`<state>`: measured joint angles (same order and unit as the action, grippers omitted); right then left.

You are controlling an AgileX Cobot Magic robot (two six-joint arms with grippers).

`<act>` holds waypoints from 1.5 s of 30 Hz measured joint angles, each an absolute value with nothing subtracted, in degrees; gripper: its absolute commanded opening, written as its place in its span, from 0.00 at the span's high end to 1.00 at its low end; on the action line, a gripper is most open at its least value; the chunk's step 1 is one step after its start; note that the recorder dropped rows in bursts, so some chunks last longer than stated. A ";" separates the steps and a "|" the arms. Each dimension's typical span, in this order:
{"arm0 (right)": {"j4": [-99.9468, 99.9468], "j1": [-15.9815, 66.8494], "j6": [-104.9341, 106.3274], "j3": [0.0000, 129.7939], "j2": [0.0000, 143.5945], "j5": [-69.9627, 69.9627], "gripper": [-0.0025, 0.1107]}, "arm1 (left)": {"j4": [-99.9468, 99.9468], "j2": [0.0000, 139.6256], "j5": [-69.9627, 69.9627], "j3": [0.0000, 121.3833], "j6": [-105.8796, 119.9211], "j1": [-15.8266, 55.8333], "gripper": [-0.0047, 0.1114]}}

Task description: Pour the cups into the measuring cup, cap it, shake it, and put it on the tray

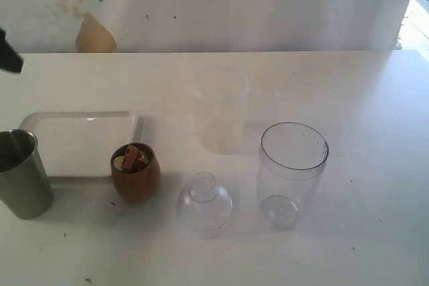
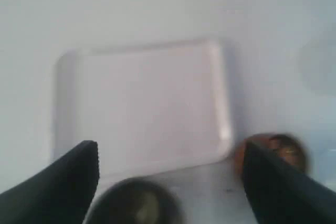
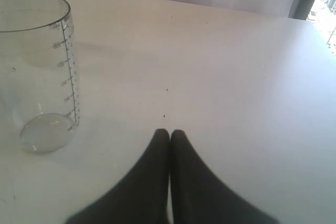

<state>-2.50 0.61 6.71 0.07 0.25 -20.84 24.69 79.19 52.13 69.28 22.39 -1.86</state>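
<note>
Exterior view: a matte white table [image 1: 375, 132] carries everything. The measuring cup [image 1: 292, 172] stands upright right of centre. It is a clear, smooth, straight-sided plastic cylinder with an open mouth, and its rounded bottom shows through the wall. Just beside it on the left sits a clear dome-shaped lid [image 1: 204, 205] with a short neck pointing up. Behind the lid stands a frosted cup [image 1: 220, 108], milky and faintly tapered. The wooden cup [image 1: 135, 173] is small, round-bellied and brown, with brownish bits inside, and it stands at the front right corner of the tray [image 1: 74, 145]. The tray is shallow white plastic with rounded corners and a raised rim. The brushed-steel tumbler [image 1: 23, 175], tapered and dull grey, stands at the tray's front left corner, well apart from the measuring cup.

Left wrist view: the picture is blurred. The left gripper [image 2: 170, 150] hangs above the tray [image 2: 142, 98] with its dark, saw-edged fingers [image 2: 79, 174] spread wide and nothing between them. The tumbler [image 2: 136, 205] shows from above as a dark round mouth, and the wooden cup [image 2: 275, 148] lies by the other finger.

Right wrist view: the right gripper [image 3: 169, 132] has its smooth black fingers [image 3: 149, 182] pressed together, gripping nothing, over bare table [image 3: 236, 77]. The measuring cup [image 3: 39, 72] stands near, apart from the fingers. A printed scale runs down its clear wall, and its base is a pale disc.
</note>
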 measured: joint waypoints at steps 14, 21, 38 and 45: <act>-2.50 0.61 6.71 0.07 0.25 -20.84 0.98 | 40.77 76.47 25.56 57.34 31.45 29.93 0.46; -2.50 0.61 6.71 0.07 0.25 -20.84 0.98 | 40.64 76.47 16.34 54.24 31.22 30.63 0.22; -2.50 0.61 6.71 0.07 0.25 -20.84 0.98 | 46.64 78.12 -6.42 40.97 39.40 37.99 0.05; -2.50 0.61 6.71 0.07 0.25 -20.84 0.98 | 42.53 79.74 -26.36 34.28 27.11 46.06 0.05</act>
<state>-2.50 0.61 6.71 0.07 0.25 -20.84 42.53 79.74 -26.36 34.28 27.11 46.06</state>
